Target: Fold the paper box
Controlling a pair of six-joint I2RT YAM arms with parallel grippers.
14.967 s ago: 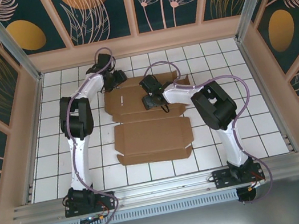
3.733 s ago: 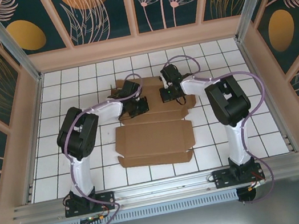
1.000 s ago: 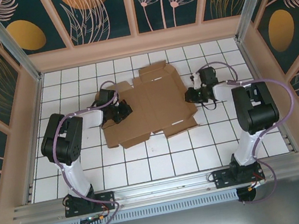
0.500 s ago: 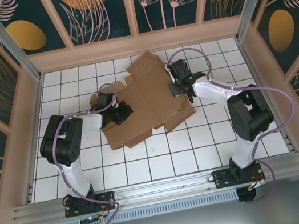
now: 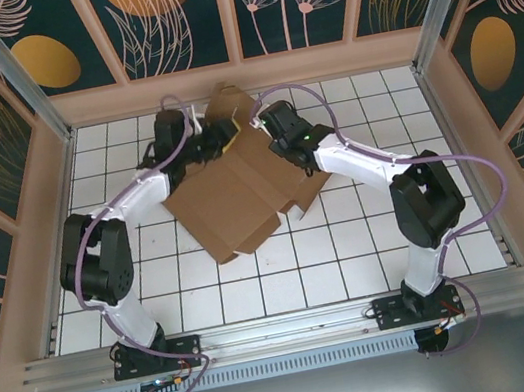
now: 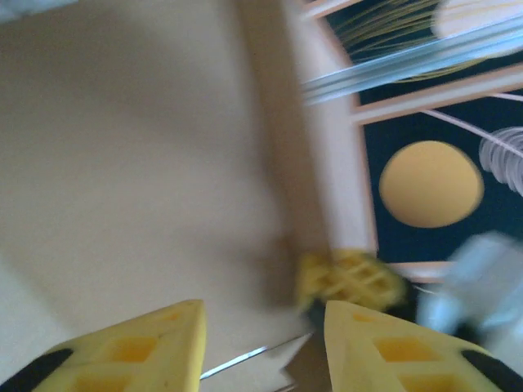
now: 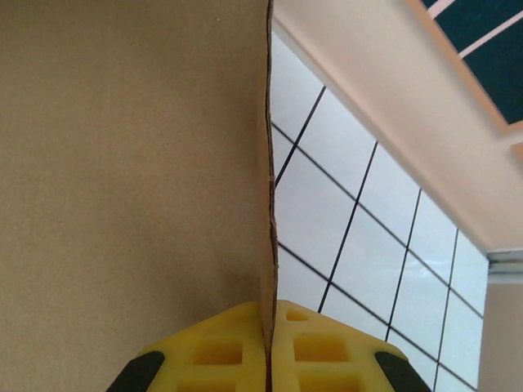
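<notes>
The box (image 5: 232, 196) is seen largely unfolded; nearly all folding is left. Its edge is clamped in the right jaws; the left jaws are parted.

no legible text, label, brand, number or sign to read anywhere.
</notes>
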